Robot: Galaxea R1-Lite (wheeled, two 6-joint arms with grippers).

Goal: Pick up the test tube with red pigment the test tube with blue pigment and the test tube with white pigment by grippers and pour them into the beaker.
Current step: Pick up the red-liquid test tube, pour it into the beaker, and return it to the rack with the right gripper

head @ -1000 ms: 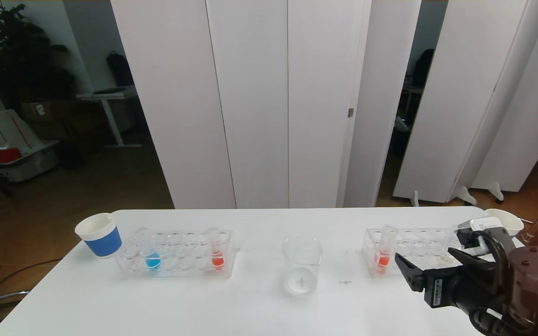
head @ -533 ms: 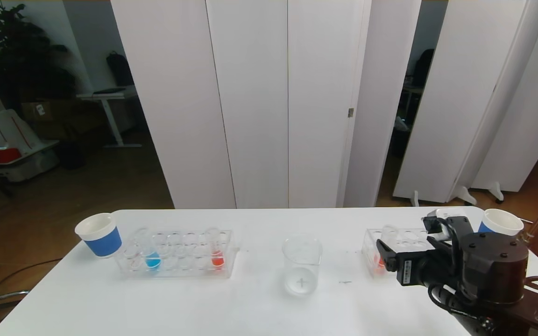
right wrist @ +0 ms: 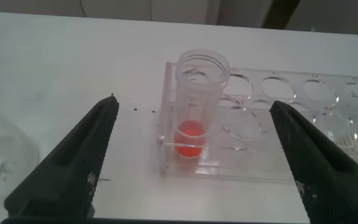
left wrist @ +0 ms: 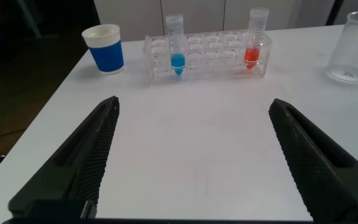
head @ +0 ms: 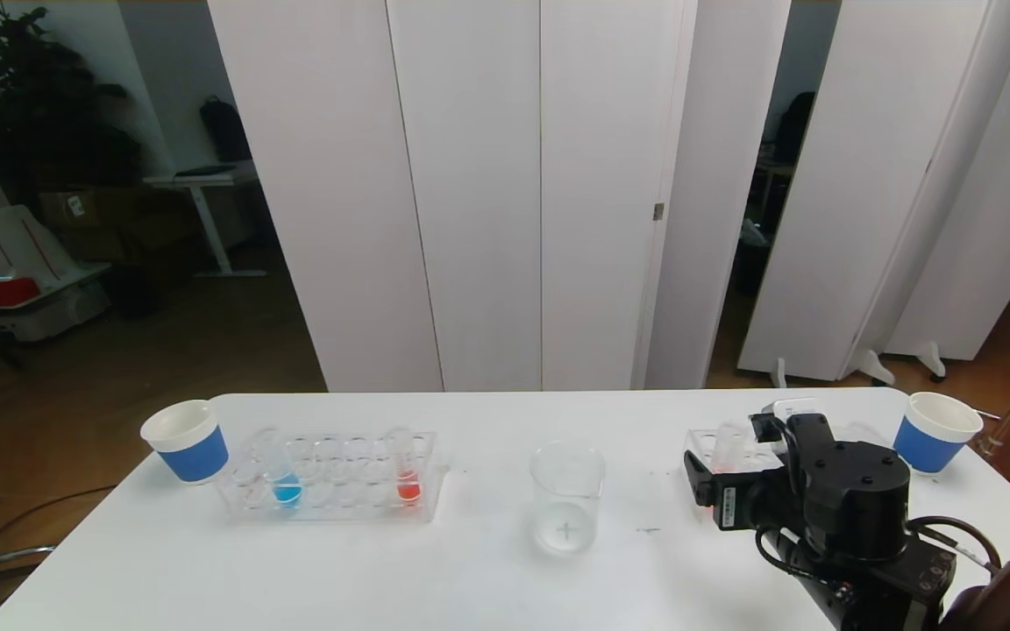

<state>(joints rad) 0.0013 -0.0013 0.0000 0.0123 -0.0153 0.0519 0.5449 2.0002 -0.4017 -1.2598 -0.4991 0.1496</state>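
right end effector (right wrist: pixel 191 155) sits wide open facing the red tube (right wrist: pixel 197 112) in its rack (right wrist: pixel 278 134), not touching. left end effector (left wrist: pixel 194 162) is open too, hanging over the bench (head: pixel 435 561). beaker (head: pixel 566 498) stands mid-bench.

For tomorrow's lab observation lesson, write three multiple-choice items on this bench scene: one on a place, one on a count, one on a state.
1. Where does the beaker stand?
A. between the two racks
B. inside the left rack
C. beside the right paper cup

2. How many paper cups with blue bands are on the table?
A. one
B. two
C. three

3. How is the right gripper?
A. shut on a tube
B. open, at the test tube with red pigment
C. holding the beaker

Answers:
1 A, it sits on bare table between the racks.
2 B, one stands at each end.
3 B, its fingers stand wide on either side of the racked tube.
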